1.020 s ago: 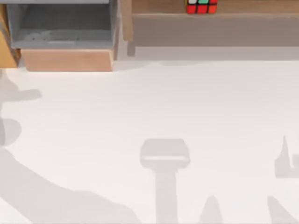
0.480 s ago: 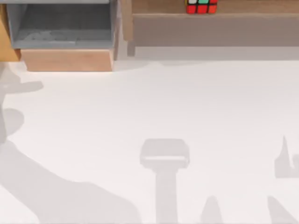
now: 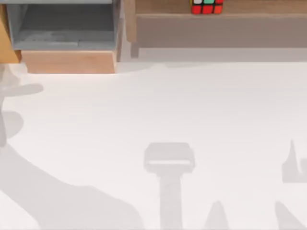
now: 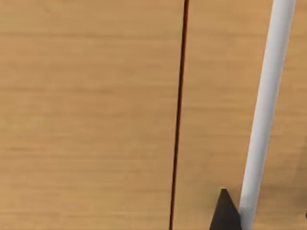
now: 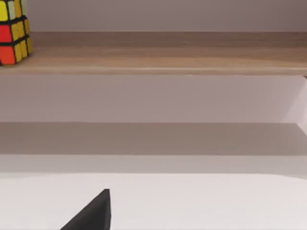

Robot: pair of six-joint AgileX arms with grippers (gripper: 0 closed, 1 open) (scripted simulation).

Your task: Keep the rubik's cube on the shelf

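One grey-lined box compartment with a light-wood front point(image 3: 67, 61) sits at the far left of the white table point(image 3: 192, 110) in the top view. Just to its right stands the wooden side post point(image 3: 128, 21) of the long, light-brown wooden shelf point(image 3: 249, 8), whose brownish-grey front face runs on to the right edge. On that ledge, right of the post and well apart from it, rests the small rubik's cube of red, green and white stickers with black grid lines point(image 3: 206, 6), close to the ledge's front edge.

Grey shadows of the arms lie across the near part of the table, a broad one at the left, an upright one in the middle and pointed ones at the right.

From the left wrist, a dark fingertip point(image 4: 224, 213) stands before a light-brown wooden panel point(image 4: 86, 115) crossed by a thin dark seam and a white bar point(image 4: 266, 110); I cannot tell whether the left gripper is spread or pressed together.

From the right wrist, the cube point(image 5: 14, 31) sits on the shelf board point(image 5: 168, 60), showing red and yellow faces, and one dark fingertip point(image 5: 93, 213) hangs over the table short of the shelf. Whether the right gripper is spread or closed, I cannot tell.
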